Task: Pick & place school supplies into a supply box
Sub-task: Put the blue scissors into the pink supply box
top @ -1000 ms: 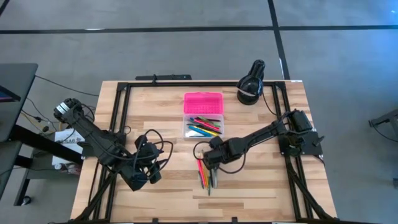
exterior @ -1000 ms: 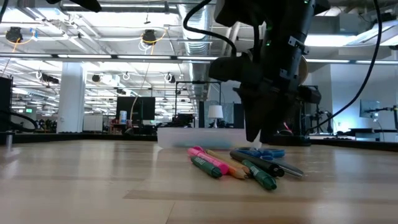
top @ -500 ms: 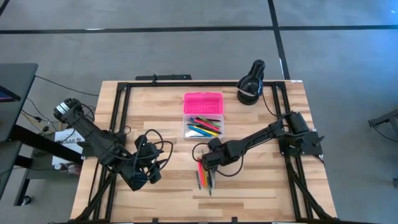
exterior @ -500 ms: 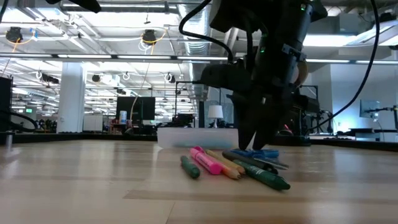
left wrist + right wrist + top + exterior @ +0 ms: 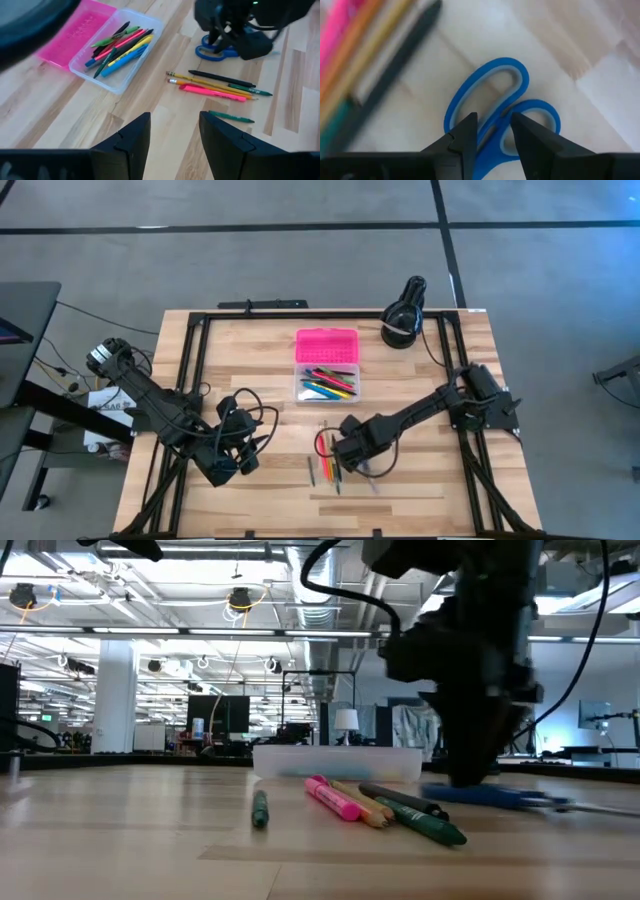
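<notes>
The supply box (image 5: pixel 327 383) stands open at the table's middle, its pink lid (image 5: pixel 327 345) flat on the far side and several pens in its clear base. Loose pens, a pencil and a pink marker (image 5: pixel 328 470) lie near the front; one green pen (image 5: pixel 260 808) lies apart from them. My right gripper (image 5: pixel 350 452) points down over the blue-handled scissors (image 5: pixel 490 795), open at their handles (image 5: pixel 490 100). My left gripper (image 5: pixel 172 135) is open and empty at the table's near left (image 5: pixel 225 465). My right gripper comes from above, pointing down, with one finger (image 5: pixel 462 140) in each handle loop. It straddles the bars where the two blue loops meet (image 5: pixel 494 131). The scissors lie flat and low at the table top, blades (image 5: pixel 590 805) stretched away from the gripper.
A black round device (image 5: pixel 403 320) stands at the far right corner. Dark rails (image 5: pixel 190 370) run along the table's left, right and far sides. Bare wood (image 5: pixel 250 380) lies left of the box and along the front edge.
My right gripper has gone toward the table's near edge, and the scissors have slid along the table with it, away from the loose pens. One green pen has rolled out of the bunch toward the table's left.
</notes>
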